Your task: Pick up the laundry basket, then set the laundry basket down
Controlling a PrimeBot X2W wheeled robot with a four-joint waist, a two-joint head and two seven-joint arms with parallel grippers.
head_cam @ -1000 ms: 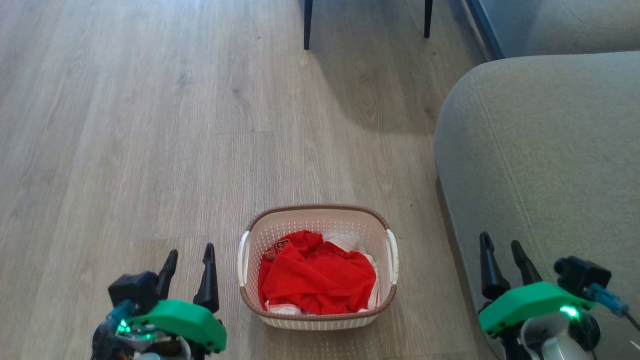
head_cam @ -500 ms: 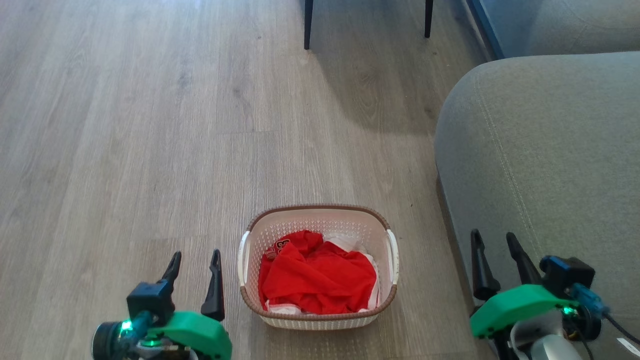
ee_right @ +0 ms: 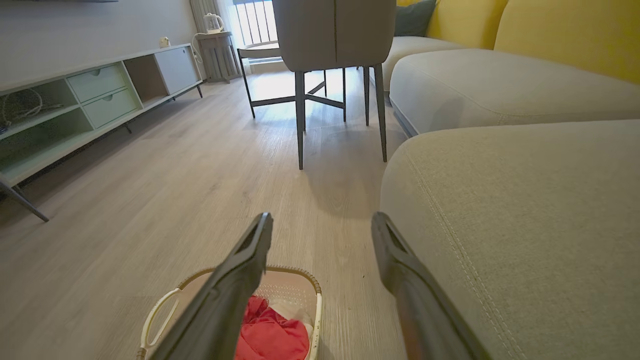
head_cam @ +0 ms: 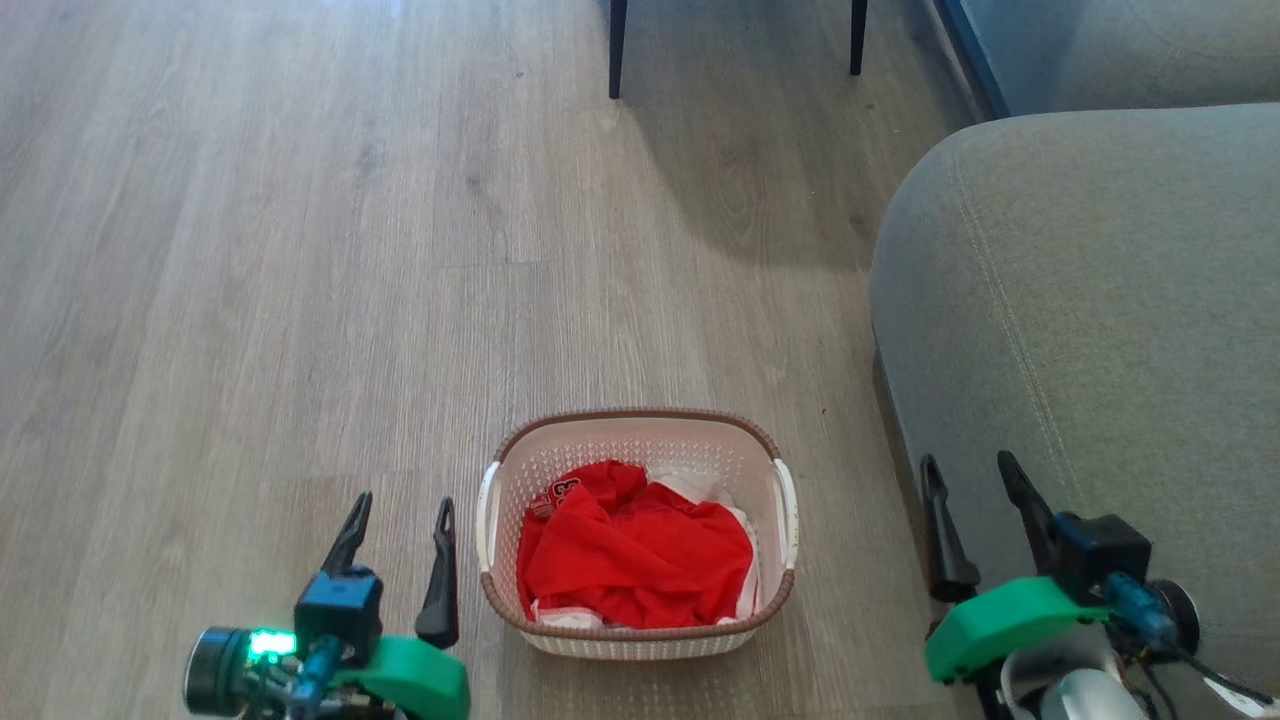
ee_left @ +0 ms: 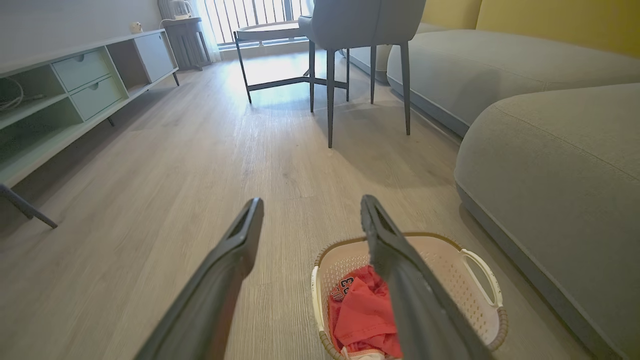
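Since the earlier look, both arms have closed in on the basket. The left gripper (head_cam: 403, 500) has shifted inward and now stands just beside the basket's left side. The right gripper (head_cam: 967, 462) has edged inward from over the sofa (head_cam: 1100, 300) but is still well apart from the basket's right side. The basket itself has not moved.

Nearest the robot, both sets of jaws stand wide apart and hold nothing.

Between the two arms, the laundry basket (head_cam: 636, 412) sits flat on the wooden floor (head_cam: 300, 300), close to the foot of the sofa. It holds a crumpled red garment (head_cam: 635, 560) over some white cloth. Its white left handle (head_cam: 486, 520) and right handle (head_cam: 788, 525) are both clear of the load.

Farther off, two dark chair legs (head_cam: 615, 50) stand on the floor, well away from the work.

Assessment: the step in hand is the approach; the pick-up has not begun. The next move appears to call for bringing each set of jaws down to its own handle, the right arm having farther to travel. Both should close before any lift, so the basket comes up level.
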